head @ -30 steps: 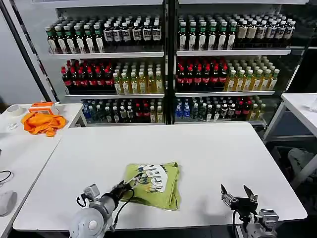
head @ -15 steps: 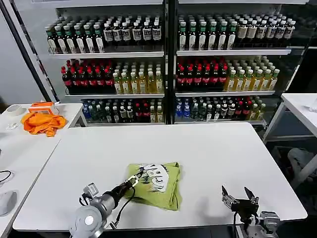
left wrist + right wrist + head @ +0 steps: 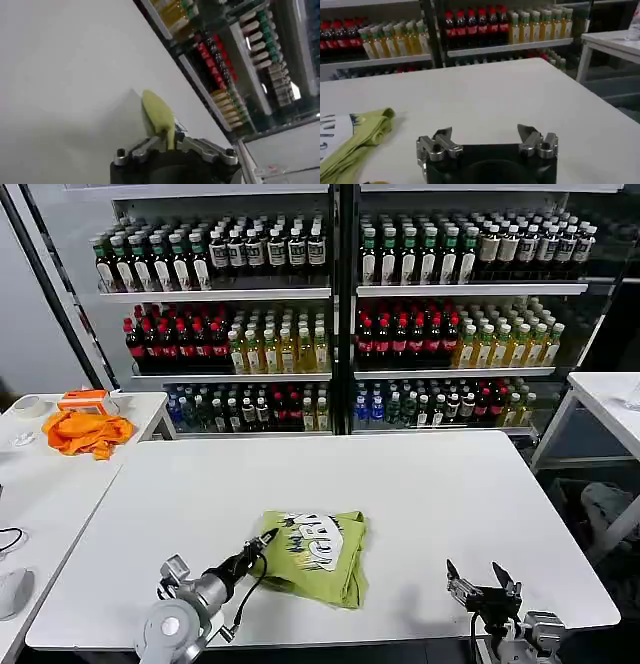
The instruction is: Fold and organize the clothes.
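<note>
Folded lime T-shirt (image 3: 318, 554) on white table (image 3: 420, 494) near front edge, left gripper (image 3: 268, 538) clamped on its left edge, right gripper (image 3: 478, 578) parked front right, fingers apart

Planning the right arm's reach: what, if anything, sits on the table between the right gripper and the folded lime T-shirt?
Nothing visible: bare white table lies between the open right gripper and the folded lime T-shirt, whose edge the left gripper pinches.
</note>
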